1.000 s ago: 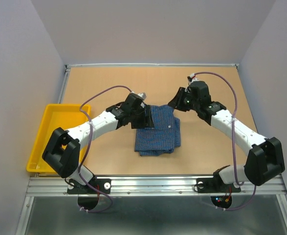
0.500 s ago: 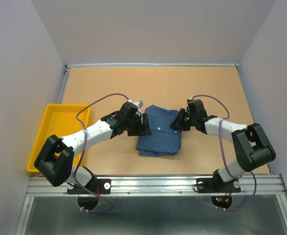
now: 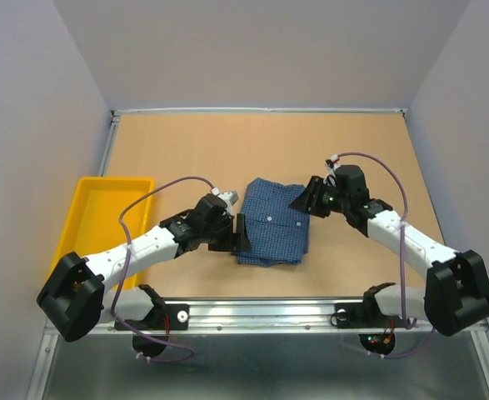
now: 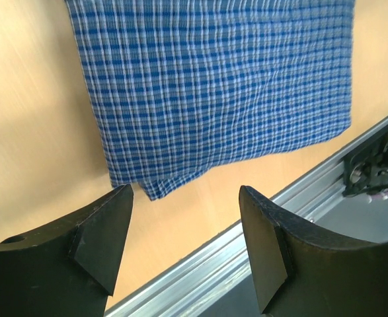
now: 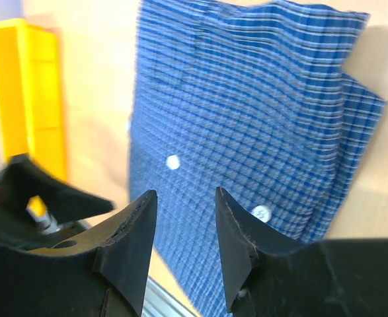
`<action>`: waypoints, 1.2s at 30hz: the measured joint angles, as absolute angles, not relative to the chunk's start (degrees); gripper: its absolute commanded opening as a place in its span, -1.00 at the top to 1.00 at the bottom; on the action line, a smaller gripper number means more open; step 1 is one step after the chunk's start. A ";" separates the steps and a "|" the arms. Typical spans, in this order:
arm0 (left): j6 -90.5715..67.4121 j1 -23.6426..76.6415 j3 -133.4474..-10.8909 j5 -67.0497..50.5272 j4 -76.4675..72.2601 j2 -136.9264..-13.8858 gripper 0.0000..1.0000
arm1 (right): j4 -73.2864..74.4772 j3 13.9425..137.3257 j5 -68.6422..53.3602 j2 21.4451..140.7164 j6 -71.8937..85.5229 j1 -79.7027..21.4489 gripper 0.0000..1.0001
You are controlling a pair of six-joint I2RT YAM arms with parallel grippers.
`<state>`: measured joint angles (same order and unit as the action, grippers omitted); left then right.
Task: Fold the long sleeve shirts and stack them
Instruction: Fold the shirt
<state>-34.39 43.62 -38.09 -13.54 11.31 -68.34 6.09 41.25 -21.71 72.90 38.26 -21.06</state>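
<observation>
One of the long sleeve shirts [image 3: 273,222], blue and finely checked, lies folded into a rectangle at the middle of the table, white buttons facing up. My left gripper [image 3: 241,234] stands open at the shirt's near left corner, apart from the cloth. In the left wrist view the shirt [image 4: 213,86] lies beyond the empty left gripper [image 4: 186,198]. Over the shirt's far right corner hovers my right gripper [image 3: 303,200]. Seen from the right wrist, the right gripper [image 5: 185,195] is open above the shirt [image 5: 246,119], with nothing between its fingers.
A yellow tray [image 3: 94,225] sits at the table's left edge, also seen in the right wrist view as the yellow tray [image 5: 28,99]. A metal rail [image 3: 269,312] runs along the near edge, close behind the left gripper's fingers, rail [image 4: 299,191].
The left gripper slid down the shirt's left edge toward the near corner and opened wider. The right gripper dipped to the shirt's right edge, then lifted slightly and opened.
</observation>
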 measured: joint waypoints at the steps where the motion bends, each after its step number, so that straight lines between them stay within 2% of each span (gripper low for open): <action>1: -34.44 43.70 -37.95 -13.56 11.38 -68.40 -0.47 | 6.31 41.10 -22.17 71.77 38.48 -21.08 0.07; 6: -35.86 44.71 -36.75 -14.52 11.29 -69.23 -0.25 | 7.14 38.68 -25.21 65.67 41.47 -21.19 0.08; 12: -38.22 48.16 -35.64 -15.25 10.94 -70.06 -0.16 | 8.43 36.95 -28.14 64.62 45.30 -24.67 0.10; 21: -42.44 52.10 -35.11 -14.96 10.85 -75.48 -0.14 | 8.75 35.31 -28.10 64.64 48.01 -30.68 0.10; 36: -51.86 52.18 -31.57 -9.91 8.99 -72.16 -0.10 | 8.73 29.87 -24.27 64.10 50.13 -30.87 0.12</action>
<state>-51.86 52.18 -31.57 -9.91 8.99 -72.16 8.73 29.87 -24.27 64.10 50.13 -30.87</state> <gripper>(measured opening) 0.560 0.445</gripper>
